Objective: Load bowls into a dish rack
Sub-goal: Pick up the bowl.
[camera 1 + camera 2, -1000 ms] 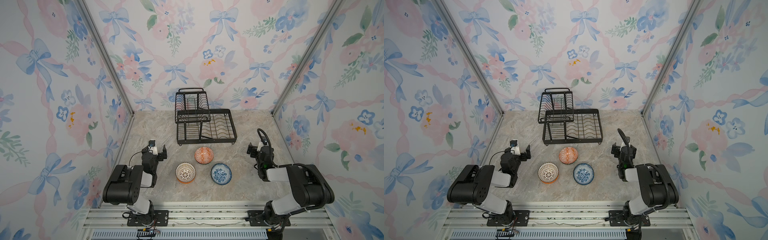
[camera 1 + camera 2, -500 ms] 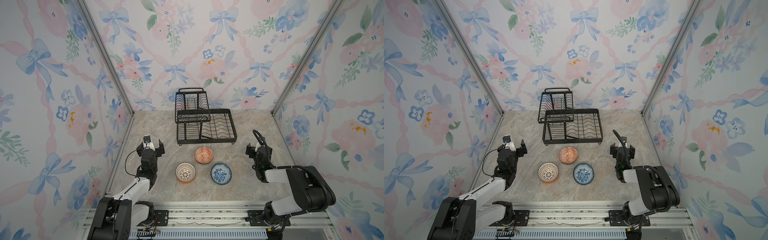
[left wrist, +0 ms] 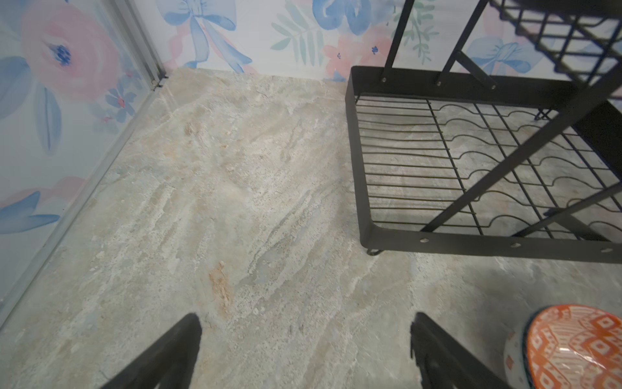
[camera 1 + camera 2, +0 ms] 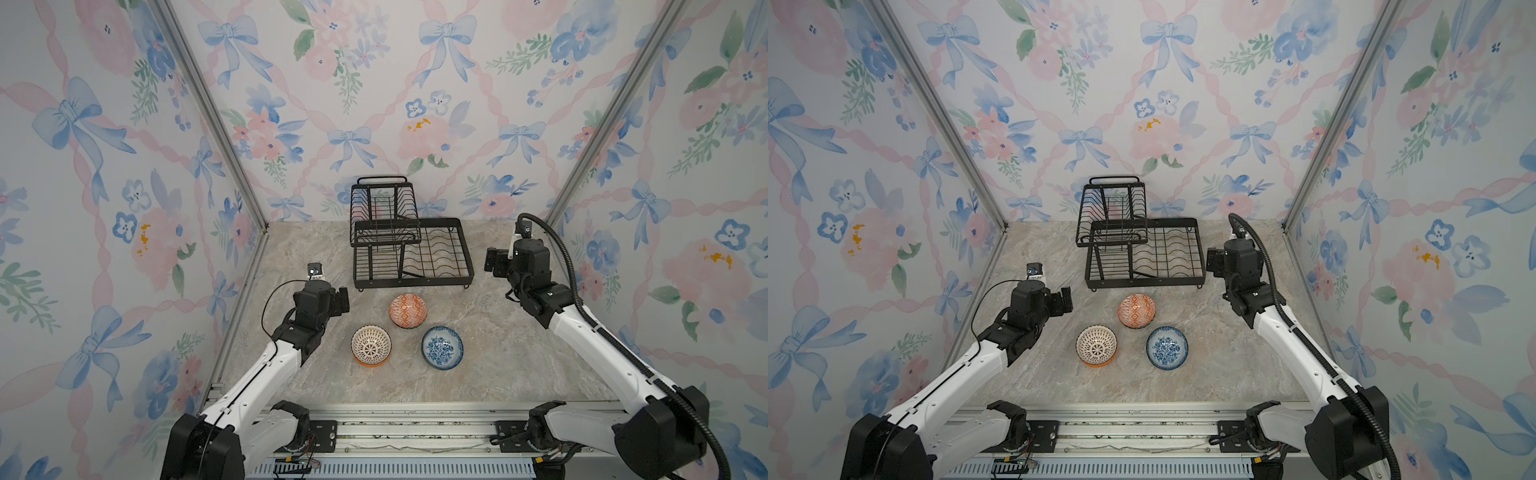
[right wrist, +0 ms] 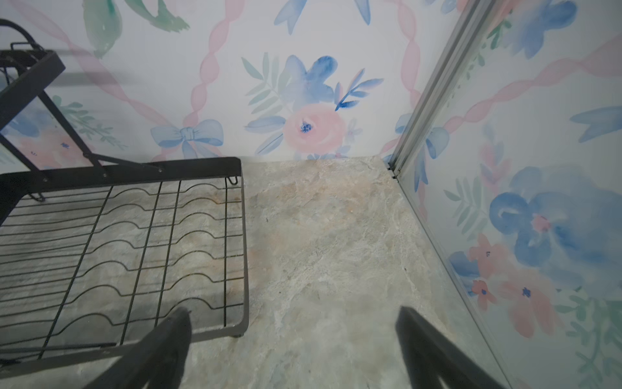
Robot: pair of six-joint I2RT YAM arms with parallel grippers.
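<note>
Three bowls sit upright on the marble table in front of the dish rack (image 4: 413,284) (image 4: 1144,285): an orange-and-white geometric bowl (image 4: 408,310) (image 4: 1137,311) (image 3: 575,347), a white-lattice bowl (image 4: 370,345) (image 4: 1096,345) and a blue-and-white floral bowl (image 4: 442,347) (image 4: 1167,347). The rack is black wire and holds nothing. My left gripper (image 4: 343,301) (image 3: 304,318) hovers open left of the geometric bowl, over bare table. My right gripper (image 4: 492,260) (image 5: 292,311) stands open beside the rack's right front corner (image 5: 245,269), nothing between its fingers.
Flowered walls close in the table on the left, back and right, with metal corner posts (image 4: 216,124) (image 4: 615,108). The rack's raised basket (image 4: 384,208) stands at its back left. A metal rail (image 4: 395,419) runs along the table's front edge.
Both arms have unfolded from their low rest poses and reached out. The left gripper moved right toward the bowls; the right gripper moved back toward the rack. Bowls and rack stayed put.
</note>
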